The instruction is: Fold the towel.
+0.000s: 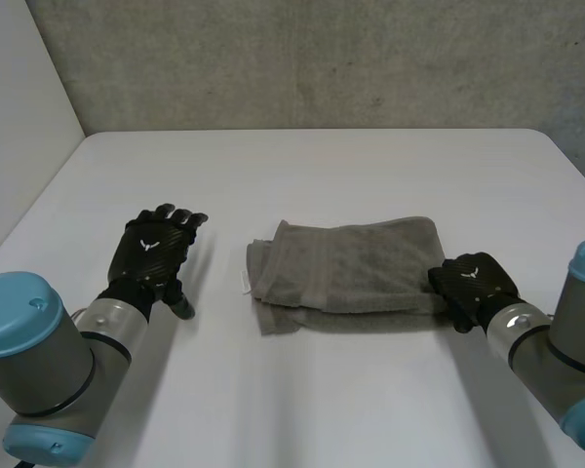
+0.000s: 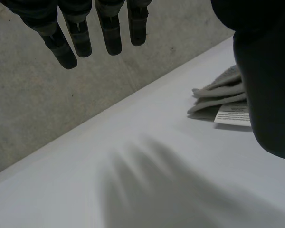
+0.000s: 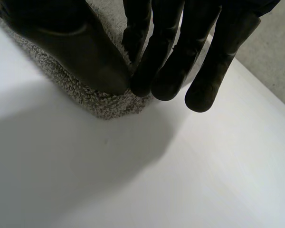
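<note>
Evidently the fold is partway done. The grey terry towel (image 1: 346,268) lies near the middle of the white table (image 1: 322,400) as a layered rectangle, its long side running from one arm toward the other, with stacked edges showing at its left end. From that, the step in hand looks like the start of a further fold, taken from the towel's right end.

The robot's black right hand (image 1: 473,281) sits at that right end, on the corner nearer the robot. In the right wrist view its thumb (image 3: 85,52) lies on the cloth and meets the fingertips (image 3: 156,80), drawn together and pinching the towel's edge where it rounds the corner. The black left hand (image 1: 154,249) hovers over bare table, well apart from the towel's left end, with its fingers (image 2: 76,38) straight and spread, holding nothing. In its wrist view the layered left end of the towel lies just beyond its thumb, with a small white printed label (image 2: 232,115) at the lowest layer.

The next move, as I read it, calls for the right hand to lift the pinched corner and carry it across toward the left end, keeping the layers together — a one-corner lift may let the far corner sag. The left hand can probably stay clear of the towel.
</note>
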Available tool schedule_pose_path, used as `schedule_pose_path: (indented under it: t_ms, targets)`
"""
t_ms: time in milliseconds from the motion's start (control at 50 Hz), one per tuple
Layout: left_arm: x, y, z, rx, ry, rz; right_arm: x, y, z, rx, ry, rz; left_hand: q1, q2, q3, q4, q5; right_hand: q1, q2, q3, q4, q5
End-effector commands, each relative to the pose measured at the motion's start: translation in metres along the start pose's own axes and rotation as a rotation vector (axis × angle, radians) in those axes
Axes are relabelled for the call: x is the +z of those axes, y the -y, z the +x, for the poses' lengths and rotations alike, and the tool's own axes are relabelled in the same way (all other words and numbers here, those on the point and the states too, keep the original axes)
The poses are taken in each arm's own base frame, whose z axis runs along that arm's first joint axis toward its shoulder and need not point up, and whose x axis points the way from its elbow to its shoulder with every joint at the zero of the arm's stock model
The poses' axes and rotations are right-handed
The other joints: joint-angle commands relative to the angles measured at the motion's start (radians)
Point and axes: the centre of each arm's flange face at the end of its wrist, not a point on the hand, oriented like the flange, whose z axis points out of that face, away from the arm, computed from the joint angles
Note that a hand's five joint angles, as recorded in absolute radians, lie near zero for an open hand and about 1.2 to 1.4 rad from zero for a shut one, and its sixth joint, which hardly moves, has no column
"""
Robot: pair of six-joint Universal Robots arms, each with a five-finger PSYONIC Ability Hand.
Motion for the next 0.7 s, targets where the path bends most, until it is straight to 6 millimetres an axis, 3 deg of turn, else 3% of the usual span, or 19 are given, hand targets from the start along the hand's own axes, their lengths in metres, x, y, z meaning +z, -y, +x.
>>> schedule_pose_path:
  t_ms: [20,140,180,200,220,240,280,300,340,360,400,420,440,460,500,520,560,620,700]
  targets:
    - [-0.004,0.021,-0.001,0.002,0.007,0.063,-0.011,-0.01,0.032,0.001,-0.049,-0.057,-0.074,-0.07,-0.056,-0.076,-0.19,0.109,0.067,0.058,0.055,0.054]
    - [-0.003,0.043,-0.002,-0.001,0.01,0.138,-0.014,0.007,0.062,-0.143,-0.077,-0.009,-0.065,-0.061,-0.047,-0.067,-0.181,0.109,0.067,0.058,0.055,0.054]
    - [0.0,0.061,0.003,-0.019,-0.008,0.197,-0.016,0.044,0.056,-0.201,-0.053,0.086,-0.062,-0.058,-0.044,-0.064,-0.179,0.109,0.067,0.058,0.055,0.054]
    - [0.0,0.061,0.003,-0.019,-0.008,0.197,-0.016,0.044,0.056,-0.201,-0.052,0.087,-0.062,-0.058,-0.044,-0.064,-0.179,0.109,0.067,0.058,0.055,0.054]
    - [0.002,0.07,0.007,-0.036,-0.02,0.224,-0.016,0.074,0.037,-0.216,-0.005,0.18,-0.062,-0.058,-0.044,-0.064,-0.179,0.109,0.067,0.058,0.055,0.054]
    - [0.002,0.077,0.011,-0.047,-0.033,0.245,-0.016,0.074,0.036,-0.216,-0.005,0.181,-0.065,-0.061,-0.047,-0.067,-0.181,0.109,0.067,0.058,0.055,0.054]
    - [0.004,0.084,0.014,-0.057,-0.043,0.268,-0.022,0.116,0.003,-0.215,0.074,0.312,-0.062,-0.058,-0.044,-0.064,-0.179,0.109,0.067,0.058,0.055,0.054]
    - [0.004,0.084,0.014,-0.058,-0.043,0.268,-0.022,0.116,0.003,-0.215,0.074,0.313,-0.062,-0.058,-0.044,-0.064,-0.179,0.109,0.067,0.058,0.055,0.054]
    - [0.006,0.095,0.017,-0.067,-0.052,0.302,-0.024,0.131,-0.042,-0.24,0.192,0.381,-0.062,-0.058,-0.044,-0.064,-0.179,0.109,0.067,0.058,0.055,0.054]
    - [0.006,0.095,0.017,-0.067,-0.052,0.302,-0.024,0.131,-0.042,-0.241,0.193,0.382,-0.062,-0.058,-0.044,-0.064,-0.179,0.109,0.067,0.058,0.055,0.054]
    - [0.009,0.106,0.018,-0.069,-0.049,0.332,-0.033,0.136,-0.104,-0.288,0.336,0.429,-0.062,-0.058,-0.044,-0.064,-0.179,0.109,0.067,0.058,0.055,0.054]
    - [0.009,0.106,0.018,-0.069,-0.049,0.332,-0.033,0.136,-0.104,-0.288,0.337,0.429,-0.062,-0.058,-0.044,-0.064,-0.179,0.109,0.067,0.058,0.055,0.054]
    - [0.01,0.109,0.018,-0.072,-0.04,0.342,-0.038,0.136,-0.13,-0.304,0.398,0.44,-0.059,-0.055,-0.041,-0.061,-0.176,0.109,0.067,0.058,0.055,0.054]
    - [0.01,0.109,0.018,-0.072,-0.039,0.342,-0.038,0.136,-0.13,-0.304,0.398,0.44,-0.059,-0.055,-0.041,-0.061,-0.176,0.109,0.067,0.058,0.055,0.054]
    - [0.012,0.114,0.018,-0.08,-0.015,0.351,-0.047,0.131,-0.162,-0.314,0.464,0.433,-0.059,-0.055,-0.041,-0.061,-0.176,0.069,0.028,0.018,0.015,0.014]
    - [0.012,0.114,0.018,-0.08,-0.015,0.351,-0.047,0.131,-0.162,-0.314,0.464,0.433,-0.059,-0.055,-0.041,-0.061,-0.176,0.069,0.027,0.018,0.015,0.014]
    - [0.013,0.116,0.02,-0.085,-0.002,0.354,-0.044,0.125,-0.155,-0.287,0.395,0.37,-0.059,-0.055,-0.041,-0.061,-0.176,-0.872,-0.914,-0.923,-0.926,-0.927]
    - [0.013,0.114,0.023,-0.086,-0.006,0.35,-0.043,0.123,-0.146,-0.26,0.337,0.334,-0.059,-0.055,-0.041,-0.061,-0.176,-1.053,-1.094,-1.104,-1.107,-1.108]
    - [0.012,0.108,0.034,-0.089,-0.036,0.333,-0.048,0.13,-0.095,-0.103,0.15,0.294,-0.059,-0.055,-0.041,-0.061,-0.176,-1.113,-1.154,-1.164,-1.167,-1.168]
